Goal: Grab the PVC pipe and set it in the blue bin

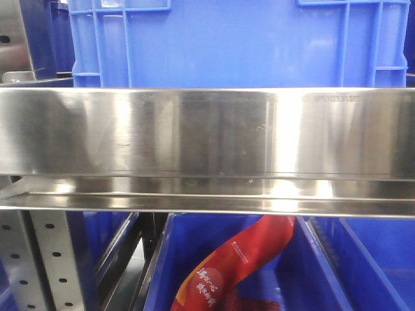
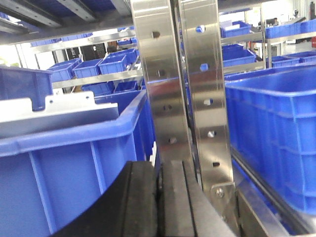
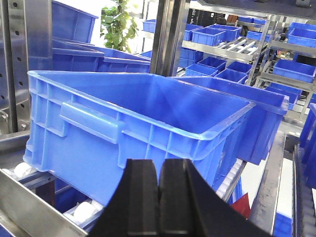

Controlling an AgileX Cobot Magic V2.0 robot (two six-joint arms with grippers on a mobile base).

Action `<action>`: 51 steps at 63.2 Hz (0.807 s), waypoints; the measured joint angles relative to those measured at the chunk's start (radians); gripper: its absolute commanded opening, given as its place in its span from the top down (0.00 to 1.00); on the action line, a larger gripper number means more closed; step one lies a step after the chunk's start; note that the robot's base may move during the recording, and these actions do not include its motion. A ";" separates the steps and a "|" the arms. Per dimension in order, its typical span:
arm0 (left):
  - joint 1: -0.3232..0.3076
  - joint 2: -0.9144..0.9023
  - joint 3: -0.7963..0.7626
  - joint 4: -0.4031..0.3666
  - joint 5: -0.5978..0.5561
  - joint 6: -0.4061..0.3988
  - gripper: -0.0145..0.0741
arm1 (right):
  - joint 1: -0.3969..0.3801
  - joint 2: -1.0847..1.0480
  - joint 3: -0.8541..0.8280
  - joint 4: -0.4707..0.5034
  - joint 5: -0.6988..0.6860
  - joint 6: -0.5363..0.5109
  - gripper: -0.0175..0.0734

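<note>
Your front camera looks straight at a stainless steel shelf rail (image 1: 207,149) that fills the middle of the view. Above it sits a blue bin (image 1: 240,42), its ribbed wall facing you. Below the rail, a lower blue bin (image 1: 311,272) holds a red printed package (image 1: 243,262) leaning diagonally, with white lettering on its side. A perforated steel upright (image 1: 48,259) stands at the lower left.

On your left wrist view, the left gripper (image 2: 159,197) shows its two black fingers (image 2: 136,202) pressed together with nothing between them. Directly ahead of it rise two slotted steel rack posts (image 2: 182,84). A blue crate (image 2: 69,163) sits just to the left of the posts with a white stepped piece showing above its rim, and a second blue crate (image 2: 276,133) sits to the right on the rack. More blue bins line the shelves farther back.

On your right wrist view, the right gripper (image 3: 159,197) also has its fingers (image 3: 140,197) closed flat against each other, empty. It points at an open-topped blue tote (image 3: 143,123) that sits tilted on a roller shelf, white rollers (image 3: 86,212) visible beneath it. A green plant (image 3: 118,24) stands in the background among further racks of blue bins.

You cannot see the PVC pipe in any of the three views; neither gripper holds it, and the open tote's visible interior shows only bare blue walls.
</note>
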 measured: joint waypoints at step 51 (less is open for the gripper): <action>0.000 -0.032 0.208 -0.048 -0.189 0.000 0.96 | 0.000 0.000 0.000 -0.002 0.001 0.000 0.99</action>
